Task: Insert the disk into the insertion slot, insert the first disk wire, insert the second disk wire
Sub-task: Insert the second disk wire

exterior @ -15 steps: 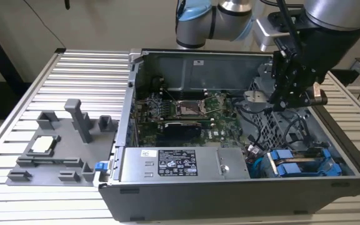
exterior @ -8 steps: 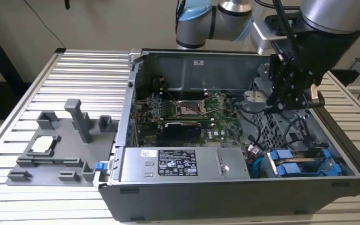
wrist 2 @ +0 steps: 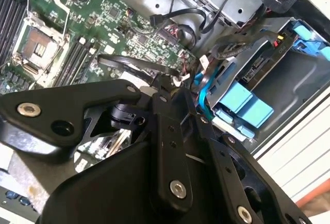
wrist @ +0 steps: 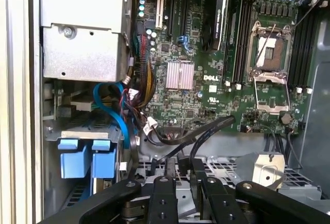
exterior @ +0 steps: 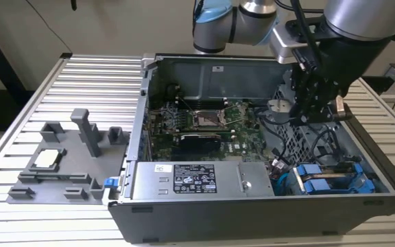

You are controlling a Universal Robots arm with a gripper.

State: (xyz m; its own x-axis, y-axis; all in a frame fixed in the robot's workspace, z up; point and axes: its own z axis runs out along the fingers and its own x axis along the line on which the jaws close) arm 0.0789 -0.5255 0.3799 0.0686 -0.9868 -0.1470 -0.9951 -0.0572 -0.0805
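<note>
The black gripper [exterior: 312,114], slightly open, though whether it grips anything can't be told, is hovering over the open dark grey computer case [exterior: 252,216] in the exterior view; the first wrist view is showing bright blue plastic drive frames [wrist: 72,159].

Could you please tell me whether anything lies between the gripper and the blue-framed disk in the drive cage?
Yes. Loose cables lie between the gripper and the disk: a blue cable curving right beside it, and black cables looped nearer the gripper.
</note>
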